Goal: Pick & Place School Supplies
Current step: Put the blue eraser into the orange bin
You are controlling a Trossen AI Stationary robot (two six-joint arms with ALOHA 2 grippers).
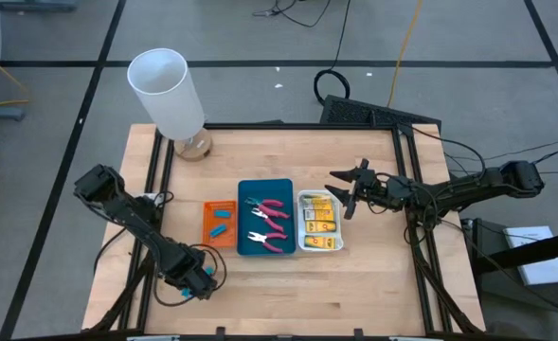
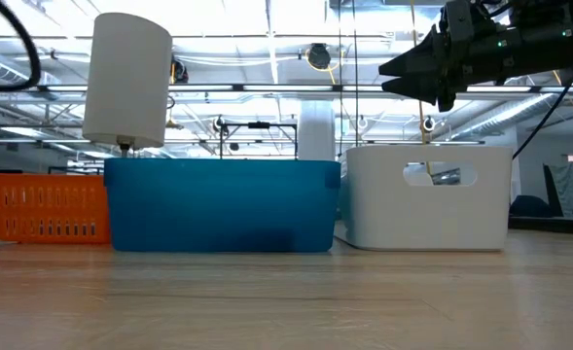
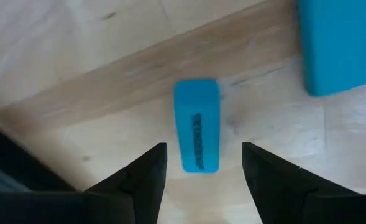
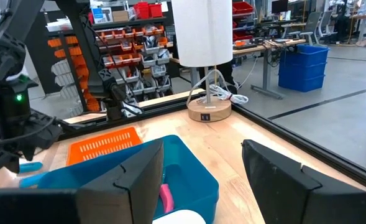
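Observation:
A light-blue stubby piece (image 3: 197,124) lies flat on the wooden table near its front left. My left gripper (image 3: 202,146) points steeply down over it, open, one finger on either side of the piece's near end with a gap to each. In the high view this gripper (image 1: 203,282) stands in front of the orange tray (image 1: 208,210), which holds two light-blue pieces (image 1: 220,222). Pink-handled pliers (image 1: 271,212) lie in the blue tray (image 1: 246,189). Yellow packets (image 1: 320,222) fill the white tray (image 1: 304,244). My right gripper (image 1: 345,194) hovers level and open above the white tray's far end.
A tall white cylinder (image 1: 170,90) on a round wooden base stands at the table's far left corner. The rounded corner of a larger blue thing (image 3: 338,43) lies close beyond the loose piece. Bare wood stretches along the table's front edge (image 1: 288,303).

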